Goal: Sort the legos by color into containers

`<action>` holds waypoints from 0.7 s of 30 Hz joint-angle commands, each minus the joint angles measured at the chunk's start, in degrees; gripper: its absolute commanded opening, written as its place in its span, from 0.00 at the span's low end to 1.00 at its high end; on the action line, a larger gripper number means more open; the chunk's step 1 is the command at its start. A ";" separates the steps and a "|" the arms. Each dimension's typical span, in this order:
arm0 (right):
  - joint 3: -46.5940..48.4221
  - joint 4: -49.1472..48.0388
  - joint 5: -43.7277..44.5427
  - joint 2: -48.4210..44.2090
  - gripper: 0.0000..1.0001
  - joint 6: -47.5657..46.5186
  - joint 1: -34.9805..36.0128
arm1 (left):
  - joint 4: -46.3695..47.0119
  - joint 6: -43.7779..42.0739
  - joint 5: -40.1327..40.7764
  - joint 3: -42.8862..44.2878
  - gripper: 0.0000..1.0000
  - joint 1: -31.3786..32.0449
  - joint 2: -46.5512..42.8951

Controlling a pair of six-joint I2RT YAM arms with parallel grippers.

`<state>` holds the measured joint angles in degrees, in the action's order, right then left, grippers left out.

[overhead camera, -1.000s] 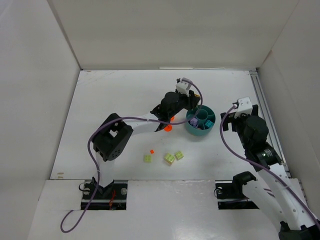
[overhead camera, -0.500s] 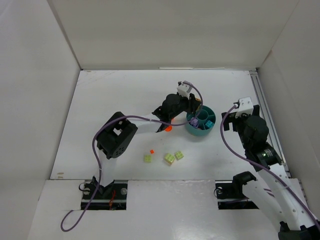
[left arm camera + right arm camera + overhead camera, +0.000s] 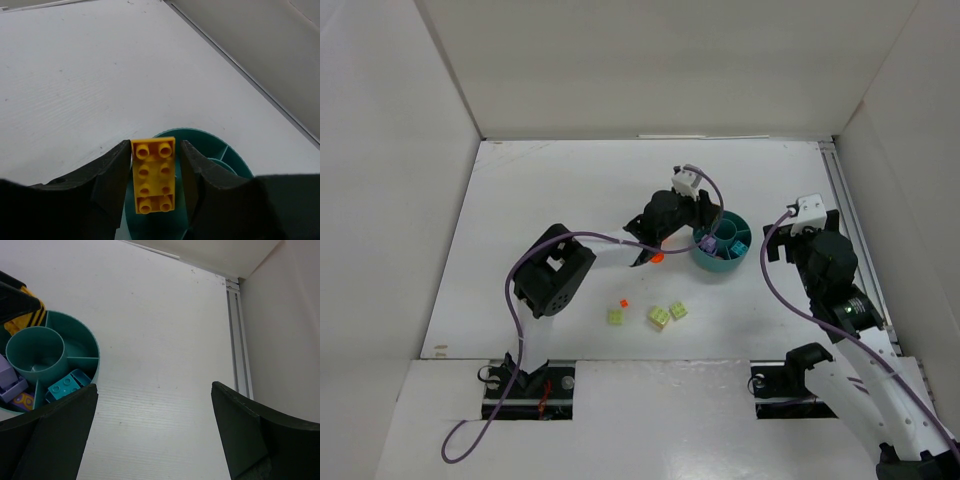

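Note:
My left gripper (image 3: 153, 150) is opening around a yellow-orange two-by-four brick (image 3: 153, 175), studs facing the camera, above the left part of the round teal dish (image 3: 210, 137). In the top view the left gripper (image 3: 703, 222) is at the left rim of the dish (image 3: 746, 232). The dish (image 3: 80, 322) holds a teal-blue brick (image 3: 67, 385) and purple bricks (image 3: 10, 382) around its central tube (image 3: 35, 350). My right gripper (image 3: 155, 440) is wide open and empty, above bare table right of the dish.
On the table in front of the dish lie a round orange piece (image 3: 657, 256), a tiny red-orange bit (image 3: 624, 302) and three pale yellow-green bricks (image 3: 616, 316) (image 3: 659, 317) (image 3: 678, 310). A metal rail (image 3: 235, 330) runs along the right wall.
My left arm has shifted slightly, bringing the gripper and its brick over the dish's left rim. The right arm has not moved.

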<state>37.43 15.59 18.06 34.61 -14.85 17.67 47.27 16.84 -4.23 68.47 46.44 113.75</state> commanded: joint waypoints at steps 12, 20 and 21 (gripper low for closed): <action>0.45 -1.36 -1.79 -0.77 1.00 -2.01 -0.27 | 3.10 0.39 0.27 -5.18 0.53 -0.03 -6.70; 2.21 -3.29 -17.09 4.93 1.00 -6.86 2.36 | -2.16 -1.37 3.34 -8.17 1.00 -0.03 -19.61; 2.90 -3.29 -17.10 5.81 1.00 -7.81 5.06 | -3.40 -1.37 4.39 -8.78 1.00 -0.03 -23.02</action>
<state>37.63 14.96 6.24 38.59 -20.08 19.11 43.99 16.51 -2.33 60.84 46.39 99.63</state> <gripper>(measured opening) 0.995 0.996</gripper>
